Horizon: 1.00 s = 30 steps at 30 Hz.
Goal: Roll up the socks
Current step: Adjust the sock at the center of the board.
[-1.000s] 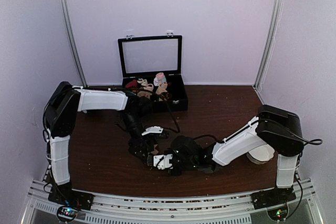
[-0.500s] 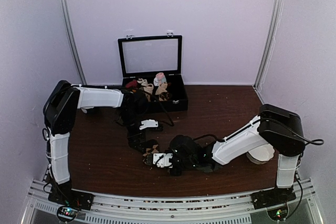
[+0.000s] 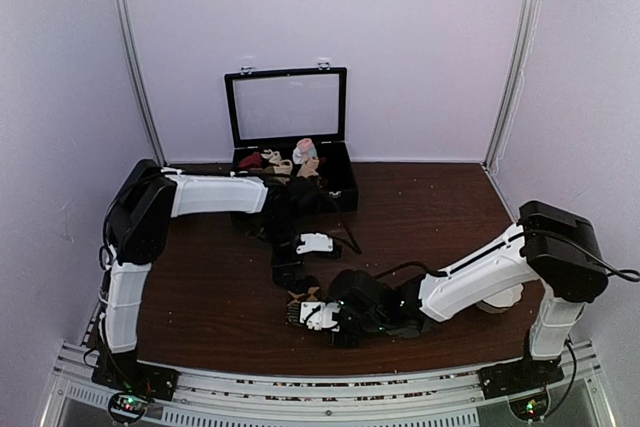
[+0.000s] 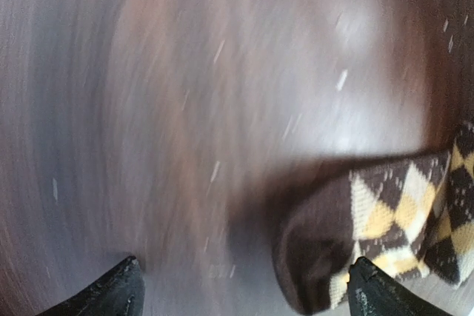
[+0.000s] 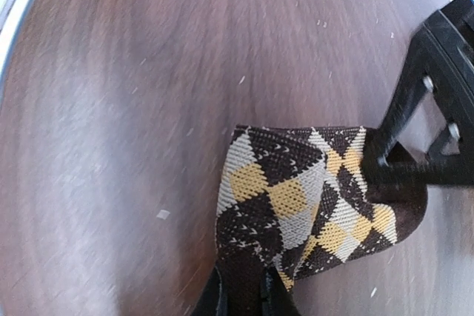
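The socks [image 5: 311, 197] are dark brown with a tan and cream argyle pattern and lie folded in a bundle on the brown table. My right gripper [image 5: 244, 297] is shut on the bundle's plain brown edge. In the top view it [image 3: 314, 314] is at the front middle, with the socks [image 3: 299, 298] just beyond its tips. My left gripper [image 4: 241, 294] is open wide, and the socks' brown end [image 4: 385, 234] lies by its right fingertip [image 4: 370, 290]. In the top view it [image 3: 296, 285] points down at the socks from behind. Its black finger [image 5: 426, 120] touches the bundle's right side.
An open black case [image 3: 340, 192] stands at the back middle with several small sock rolls [image 3: 290, 162] inside, its lid [image 3: 287, 105] upright. A white object [image 3: 503, 296] sits behind the right arm at the right. Cables trail from the left arm near the case.
Both grippers and the socks have shifted to the right and a little nearer. The left arm has swung right. The left wrist view is blurred with motion.
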Each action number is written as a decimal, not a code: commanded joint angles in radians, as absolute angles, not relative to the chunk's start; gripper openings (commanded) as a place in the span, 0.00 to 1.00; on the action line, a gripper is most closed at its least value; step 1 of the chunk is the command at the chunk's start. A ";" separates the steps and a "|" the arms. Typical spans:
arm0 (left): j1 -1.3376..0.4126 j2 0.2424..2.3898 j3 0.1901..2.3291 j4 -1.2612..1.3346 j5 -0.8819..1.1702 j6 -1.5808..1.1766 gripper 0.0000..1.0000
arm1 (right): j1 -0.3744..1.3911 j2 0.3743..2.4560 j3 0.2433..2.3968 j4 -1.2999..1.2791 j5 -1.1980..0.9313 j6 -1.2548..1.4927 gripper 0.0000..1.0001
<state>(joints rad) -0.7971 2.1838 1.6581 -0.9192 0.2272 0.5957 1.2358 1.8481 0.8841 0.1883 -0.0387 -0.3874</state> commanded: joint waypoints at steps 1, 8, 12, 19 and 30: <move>-0.882 2.294 1.729 -0.964 0.287 0.604 0.98 | 1.269 1.795 0.818 0.018 -0.004 -0.262 0.00; -0.982 2.410 1.919 -1.019 0.398 0.648 0.98 | 1.319 1.752 0.803 -0.142 -0.042 -0.186 0.00; -1.005 2.441 1.956 -1.027 0.451 0.666 0.98 | 1.316 1.791 0.877 -0.267 -0.094 -0.187 0.00; -1.003 2.410 1.925 -1.021 0.459 0.671 0.98 | 1.243 1.927 1.003 -0.419 -0.315 -0.106 0.00; -0.907 2.329 1.912 -0.926 0.348 0.574 0.98 | 1.173 2.027 0.983 -0.370 -0.596 0.262 0.00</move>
<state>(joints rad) -0.9710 2.3745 1.9480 -0.9073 0.3767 0.6159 1.1698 1.9015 1.0962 -0.2577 -0.4828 0.0685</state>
